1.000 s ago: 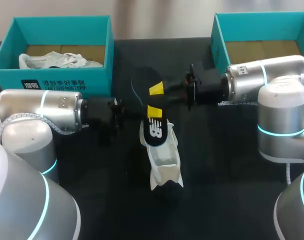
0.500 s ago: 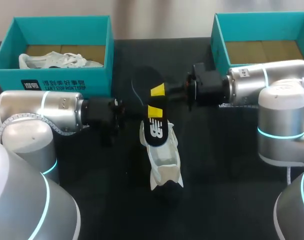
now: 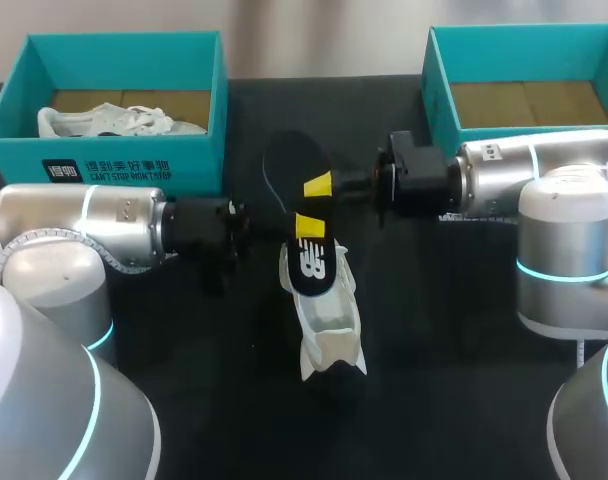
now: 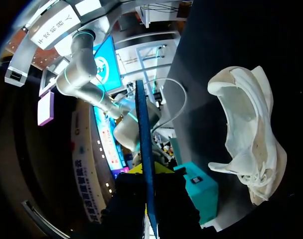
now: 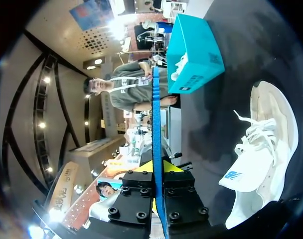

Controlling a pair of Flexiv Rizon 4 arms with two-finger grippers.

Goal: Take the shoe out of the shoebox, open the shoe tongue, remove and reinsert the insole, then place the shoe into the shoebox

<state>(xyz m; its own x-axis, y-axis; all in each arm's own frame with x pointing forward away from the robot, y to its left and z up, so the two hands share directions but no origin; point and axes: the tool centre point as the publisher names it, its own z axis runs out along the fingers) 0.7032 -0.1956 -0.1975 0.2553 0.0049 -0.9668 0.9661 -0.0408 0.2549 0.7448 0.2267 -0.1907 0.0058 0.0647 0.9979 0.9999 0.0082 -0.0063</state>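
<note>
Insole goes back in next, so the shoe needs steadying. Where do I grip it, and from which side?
Likely the collar rim of the white shoe, from above: its opening appears to face up, offering a thin wall for the fingers to pinch. The left gripper, nearer, must release the insole first.

The surface (image 3: 224, 400) is a flat, matte black top that fills the head view, from its far edge at 12 o'clock down to 6 o'clock. Its broadest bare stretch lies between 5 and 7 o'clock. The light on it is soft and even, with a faint darker shadow near the centre. The left wrist view shows the surface (image 4: 226, 45) as plain black, while in the right wrist view the surface (image 5: 251, 55) is dark grey with a dull sheen.
</note>
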